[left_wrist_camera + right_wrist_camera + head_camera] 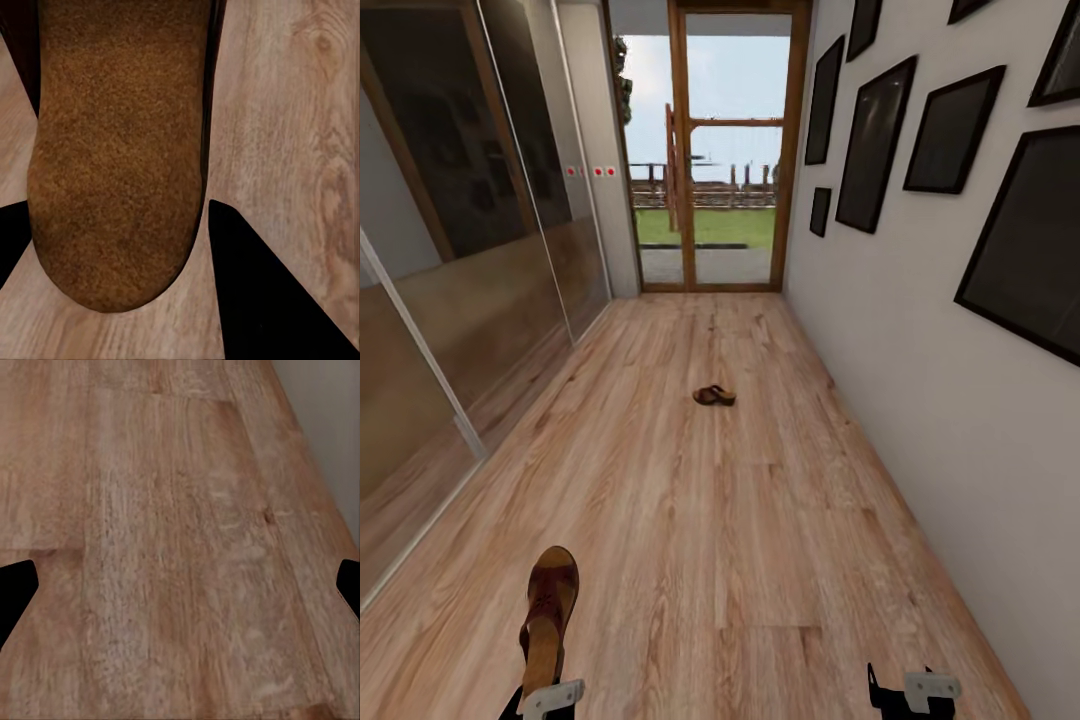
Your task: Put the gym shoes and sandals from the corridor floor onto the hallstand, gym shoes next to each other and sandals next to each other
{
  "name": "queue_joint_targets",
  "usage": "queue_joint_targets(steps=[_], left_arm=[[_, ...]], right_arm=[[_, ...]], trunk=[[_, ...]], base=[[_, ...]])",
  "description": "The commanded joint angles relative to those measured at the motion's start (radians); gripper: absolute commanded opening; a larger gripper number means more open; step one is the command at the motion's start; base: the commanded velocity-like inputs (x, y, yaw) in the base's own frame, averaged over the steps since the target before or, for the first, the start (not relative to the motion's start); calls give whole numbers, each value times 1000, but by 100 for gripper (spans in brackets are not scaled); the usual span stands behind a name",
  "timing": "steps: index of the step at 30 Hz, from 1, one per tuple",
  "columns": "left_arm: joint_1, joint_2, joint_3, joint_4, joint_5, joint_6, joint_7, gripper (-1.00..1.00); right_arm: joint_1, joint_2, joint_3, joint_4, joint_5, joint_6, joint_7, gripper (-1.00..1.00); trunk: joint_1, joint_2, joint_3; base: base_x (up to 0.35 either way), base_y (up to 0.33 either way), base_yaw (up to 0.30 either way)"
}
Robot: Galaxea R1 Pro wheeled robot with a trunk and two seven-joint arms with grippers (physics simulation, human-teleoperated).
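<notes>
Head view: my left gripper (pixel 545 690) grips one sandal (pixel 548 618) by its heel end, toe pointing ahead above the corridor floor (pixel 740 520). The other sandal (pixel 714 396) lies farther down the corridor, toward the glass door (pixel 710 150). My right gripper (pixel 913 692) hangs wide apart, empty.

A dark brown leather strappy sandal (pixel 549 612) with a tan insole is held upright at the near left, sole down above the light brown wood-plank corridor floor (pixel 760 520). Its matching brown sandal (pixel 714 396) lies flat mid-corridor, farther down the planks.
</notes>
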Motion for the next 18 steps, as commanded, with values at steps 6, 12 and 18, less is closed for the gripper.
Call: queue_joint_targets(steps=[6,12,18], left_arm=[[-1,0,1,0,-3,-2,1,-100],[-1,0,1,0,-3,-2,1,-100],[-1,0,1,0,-3,-2,1,-100]], right_arm=[[-1,0,3,0,4,-3,-6,100],[-1,0,3,0,4,-3,-6,100],[-1,1,4,0,4,-3,-6,100]], trunk=[[0,0,-1],[0,0,-1],[0,0,-1]], base=[[340,-92,3],[340,-103,123],[340,-120,252]])
